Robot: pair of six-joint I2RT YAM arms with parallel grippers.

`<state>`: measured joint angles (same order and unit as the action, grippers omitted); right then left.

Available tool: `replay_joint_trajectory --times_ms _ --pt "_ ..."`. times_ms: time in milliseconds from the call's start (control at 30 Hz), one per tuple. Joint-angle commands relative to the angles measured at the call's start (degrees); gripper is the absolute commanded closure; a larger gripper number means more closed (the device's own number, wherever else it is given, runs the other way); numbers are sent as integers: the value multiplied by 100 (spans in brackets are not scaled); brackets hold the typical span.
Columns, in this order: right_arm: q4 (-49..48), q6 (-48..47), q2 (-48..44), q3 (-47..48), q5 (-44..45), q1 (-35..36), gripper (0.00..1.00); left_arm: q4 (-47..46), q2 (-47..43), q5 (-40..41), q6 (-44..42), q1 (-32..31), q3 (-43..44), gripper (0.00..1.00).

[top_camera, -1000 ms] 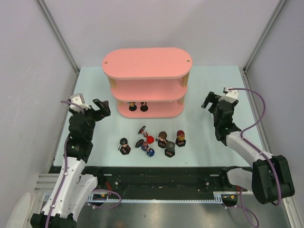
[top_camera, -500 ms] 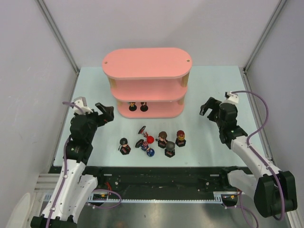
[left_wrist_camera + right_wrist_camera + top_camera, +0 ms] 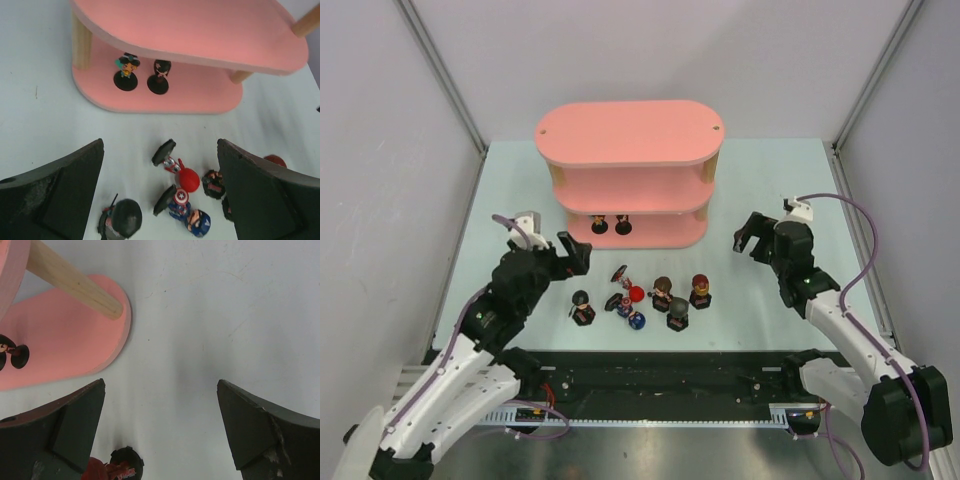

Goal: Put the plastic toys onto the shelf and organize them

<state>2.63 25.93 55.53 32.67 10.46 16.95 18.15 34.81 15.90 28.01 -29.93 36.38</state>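
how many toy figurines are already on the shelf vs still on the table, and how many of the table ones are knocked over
figurines on the shelf, bottom board: 2
upright figurines on the table: 4
tipped-over figurines on the table: 2
total: 8

White-and-black left arm [image 3: 470,350]: stretched forward and inward, forearm raised. Black two-finger left gripper [image 3: 573,254]: jaws spread wide, nothing held. White-and-black right arm [image 3: 845,325]: elbow bent, angled inward. Black two-finger right gripper [image 3: 749,234]: jaws equally wide, empty.
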Motion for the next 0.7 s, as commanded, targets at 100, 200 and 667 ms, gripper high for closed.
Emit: replay_joint_trajectory --times_ms 100,200,667 --pt "-211 -114 265 144 -403 63 0 -72 -1106 661 187 -821 -929 3" --pt "-439 -185 283 144 -527 54 0 -495 -1563 300 187 -856 -1545 5" --pt "-589 -229 485 108 -765 54 0 -225 -1688 413 -148 -953 -2029 8"
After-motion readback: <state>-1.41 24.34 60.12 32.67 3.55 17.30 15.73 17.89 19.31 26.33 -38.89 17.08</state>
